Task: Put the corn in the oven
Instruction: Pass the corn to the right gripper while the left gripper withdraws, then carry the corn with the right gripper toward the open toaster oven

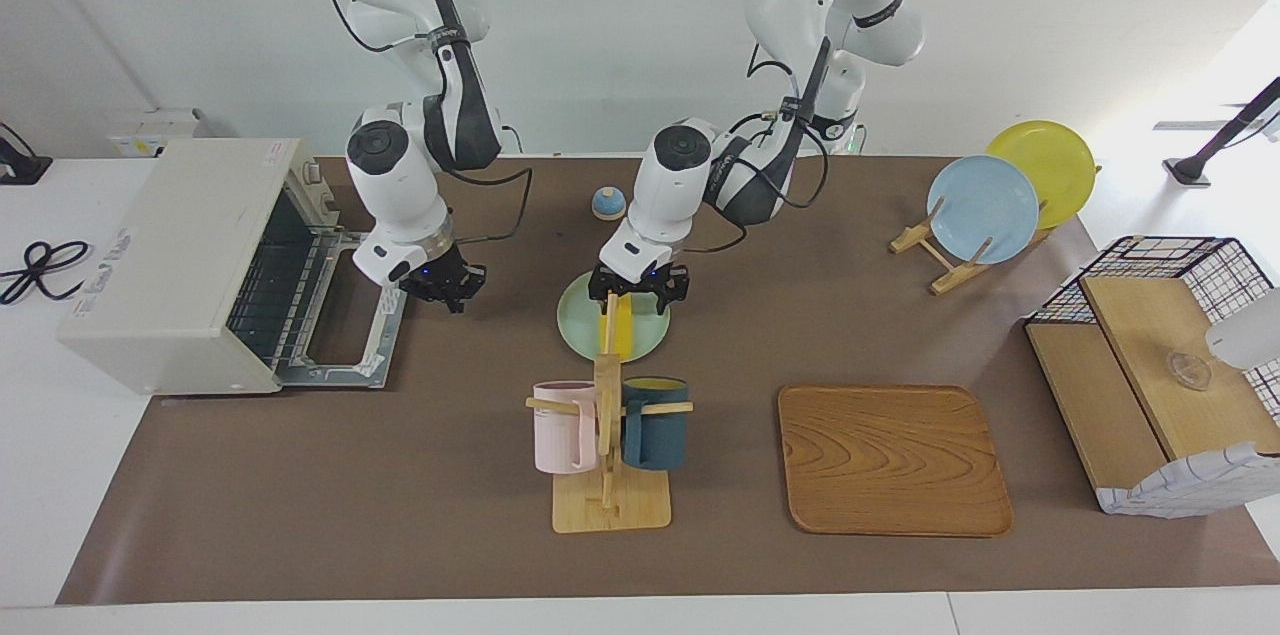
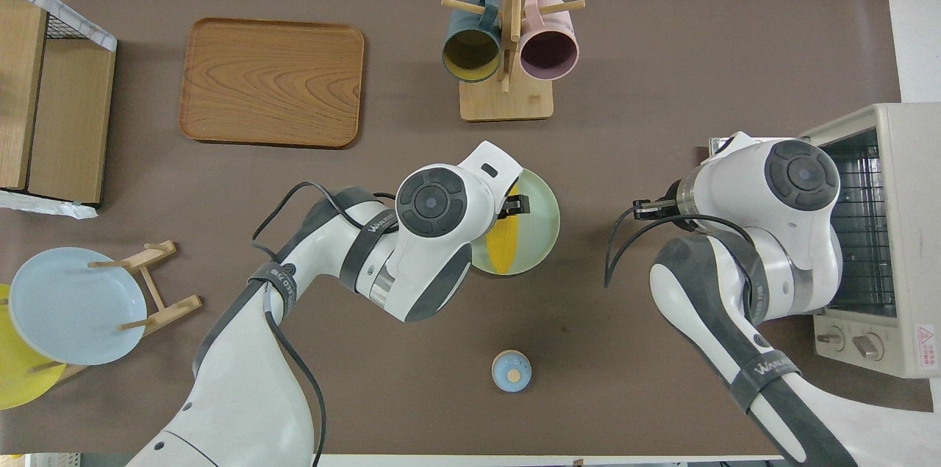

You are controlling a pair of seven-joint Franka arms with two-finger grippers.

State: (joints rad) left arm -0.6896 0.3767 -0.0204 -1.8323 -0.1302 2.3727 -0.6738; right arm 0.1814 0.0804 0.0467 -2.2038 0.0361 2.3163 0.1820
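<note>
Progress: the boxy cream-white toaster oven (image 1: pixel 170 260), at the left edge of the facing frame, stands with its dark drop-down door (image 1: pixel 345 335) lowered flat and the wire rack exposed. That step looks done. The cob has been grasped and set down on the plate; getting it onto the rack is left.

Corn: the bright yellow tapered cob (image 1: pixel 622 330) lies on the pale green round plate (image 1: pixel 580 327), centre of the facing frame, just above the wooden mug stand (image 1: pixel 608 445) with its pink and dark blue mugs. The stand's post hides part of the cob in that view. In the overhead frame it (image 2: pixel 503 243) lies lengthwise on the plate, one end under the arm. It is well apart from the oven.

Left gripper (image 1: pixel 638 287): low over the upper end of the cob, fingers spread wide on either side of it, pinching nothing. Whether a fingertip touches the cob I cannot tell. In the overhead frame (image 2: pixel 514 204) it is mostly under its own wrist.

Right gripper (image 1: pixel 440 287): over bare brown mat just beside the open door's free edge, holding nothing. Fingers dark and bunched; spread or pressed together, I cannot tell.

Judgement: partway through the task, with the cob just let go on the plate by the left gripper.
</note>
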